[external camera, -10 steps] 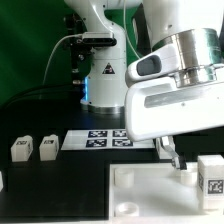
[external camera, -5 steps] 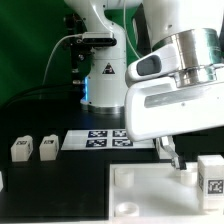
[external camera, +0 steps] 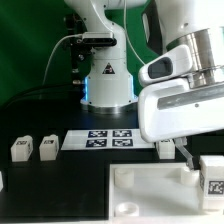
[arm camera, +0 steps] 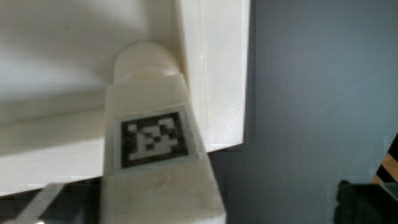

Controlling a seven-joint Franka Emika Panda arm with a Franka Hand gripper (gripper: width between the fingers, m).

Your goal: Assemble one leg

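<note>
Black counter (external camera: 60, 190) runs under a green backdrop in the exterior view. At the left edge stand a far-left white plastic block (external camera: 18, 149) and a second white plastic block (external camera: 47, 148) just beside it, each with a dark square tag on its face. Right of them lies the thin flat white marker board (external camera: 100, 138) with two rows of black-and-white tags. Behind it, upper centre, the white robot base (external camera: 100, 92) carries a black triangular sticker (external camera: 108, 70); its symbol is too small to read. No brand or lettering is legible anywhere, and the tags are block patterns, not words.

Lower centre to right lies the large white square plastic plate (external camera: 150, 190). Over its right side hangs the white-bodied pincer (external camera: 189, 158). At the right edge stands the leg (external camera: 212, 172), a small white plastic block with a square tag. It is by the plate's corner, and I cannot tell whether they touch. It is near the pincer's dark finger and not lifted. In the wrist view dark shapes show on either side of the leg, well apart, so I judge the pincer to be apart, clamped on nothing.

With the leg so close to the plate, a descending finger could land on the plate's edge or the leg's top and tip or shove the block. An off-centre squeeze could twist it, leaving it crooked for its socket.
</note>
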